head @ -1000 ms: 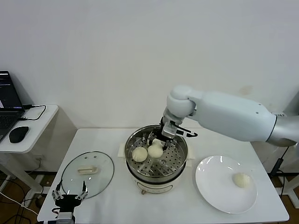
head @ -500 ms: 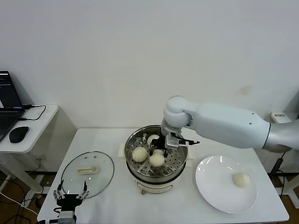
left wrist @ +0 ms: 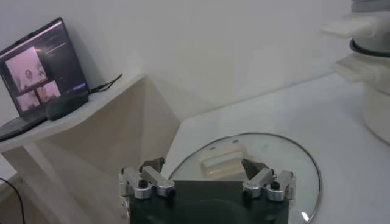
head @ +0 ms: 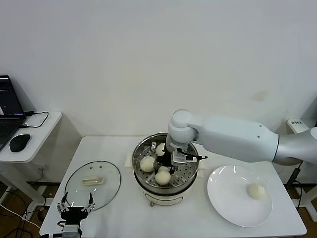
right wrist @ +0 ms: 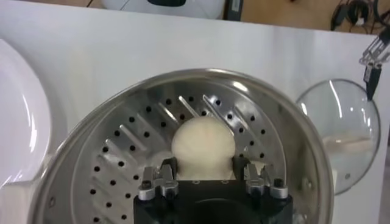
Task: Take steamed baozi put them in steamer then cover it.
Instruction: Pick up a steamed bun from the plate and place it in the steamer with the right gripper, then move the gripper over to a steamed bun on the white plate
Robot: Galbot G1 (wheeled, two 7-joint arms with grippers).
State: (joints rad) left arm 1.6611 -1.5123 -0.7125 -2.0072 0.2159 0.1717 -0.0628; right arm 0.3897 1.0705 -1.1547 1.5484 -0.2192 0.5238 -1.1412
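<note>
Left gripper (head: 74,207) idle, jaws spread wide, empty, at the near table edge just before the glass lid (head: 93,181). Beside the lid, the steamer (head: 166,191): right gripper (right wrist: 205,176) is down inside, clamped on a baozi (right wrist: 203,146) over the perforated tray. Risks: releasing high so it rolls; fingers snagging the neighbouring buns (head: 148,163). Last bun (head: 255,191) sits on the plate (head: 228,203), right of the steamer.

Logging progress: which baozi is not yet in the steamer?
The lone baozi on the white plate, right of the steamer; the others sit on the steamer's tray.
</note>
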